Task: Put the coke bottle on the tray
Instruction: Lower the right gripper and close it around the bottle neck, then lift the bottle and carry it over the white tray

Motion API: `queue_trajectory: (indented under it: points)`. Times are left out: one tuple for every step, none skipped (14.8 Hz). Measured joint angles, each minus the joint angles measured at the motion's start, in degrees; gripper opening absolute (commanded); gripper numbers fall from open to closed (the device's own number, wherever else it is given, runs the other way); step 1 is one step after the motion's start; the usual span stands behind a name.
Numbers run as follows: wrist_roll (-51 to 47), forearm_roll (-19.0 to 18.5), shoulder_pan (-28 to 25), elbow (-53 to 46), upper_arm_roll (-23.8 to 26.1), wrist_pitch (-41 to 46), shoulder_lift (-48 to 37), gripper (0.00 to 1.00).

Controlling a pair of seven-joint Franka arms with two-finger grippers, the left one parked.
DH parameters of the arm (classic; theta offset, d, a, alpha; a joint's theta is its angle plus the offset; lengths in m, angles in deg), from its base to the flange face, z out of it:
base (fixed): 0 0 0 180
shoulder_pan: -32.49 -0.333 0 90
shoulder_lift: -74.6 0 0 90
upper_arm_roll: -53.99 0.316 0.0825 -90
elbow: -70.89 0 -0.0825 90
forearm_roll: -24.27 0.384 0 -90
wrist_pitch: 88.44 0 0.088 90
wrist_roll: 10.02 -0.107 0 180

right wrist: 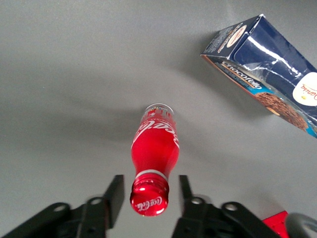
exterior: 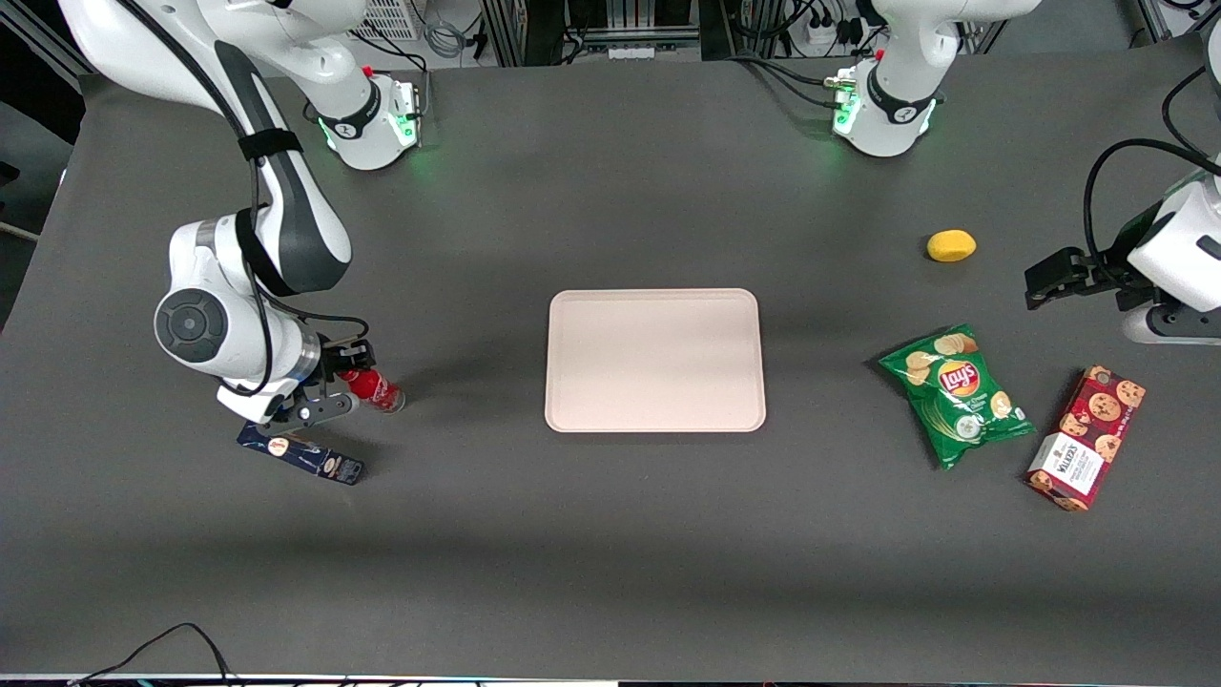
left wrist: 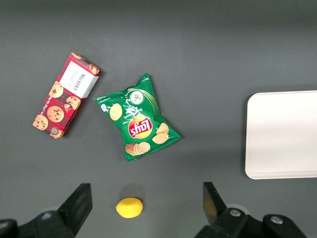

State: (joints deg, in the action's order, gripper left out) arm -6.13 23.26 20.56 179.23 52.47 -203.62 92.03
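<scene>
- The pincer [right wrist: 148, 191] hovers at the working arm's end of the table [exterior: 610, 534], its fingers [right wrist: 115, 194] apart on either side of the coke bottle's cap.
- The coke bottle [exterior: 376, 389] stands on the table, just beside the dark blue box [exterior: 303, 455].
- The tray [exterior: 654, 360] lies well apart, mid-table.

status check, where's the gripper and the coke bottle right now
Gripper open, fingers either side of the coke bottle cap, not yet clamped. Bottle upright on table beside dark blue box. Tray bare, nothing between.
</scene>
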Motion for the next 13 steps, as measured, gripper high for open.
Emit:
queue_trajectory:
  points:
    - [0.0,0.0,0.0,-0.06,0.0,-0.06,0.0,0.14]
    - [0.0,0.0,0.0,-0.16,0.01,-0.12,0.0,0.07]
    - [0.0,0.0,-0.01,-0.25,0.03,-0.13,0.0,0.0]
    - [0.0,0.0,-0.02,-0.29,0.06,-0.14,0.0,0.0]
    - [0.0,0.0,-0.03,-0.29,0.09,-0.16,0.0,0.0]
    - [0.0,0.0,-0.04,-0.29,0.16,-0.21,0.0,0.0]
    - [0.04,0.0,-0.04,-0.3,0.27,-0.33,0.0,0.0]
    - [0.1,0.0,-0.05,-0.35,0.38,-0.5,0.01,0.0]
    - [0.2,0.0,-0.06,-0.56,0.45,-0.55,0.01,0.0]
    - [0.24,0.0,-0.06,-1.13,0.48,-0.55,0.01,0.0]
    - [0.26,0.0,-0.06,-2.2,0.48,-0.06,0.0,0.0]
    - [0.3,0.0,-0.06,-3.88,0.49,1.6,0.0,0.0]
    - [0.33,0.0,-0.06,-6.05,0.5,4.06,-0.03,0.0]
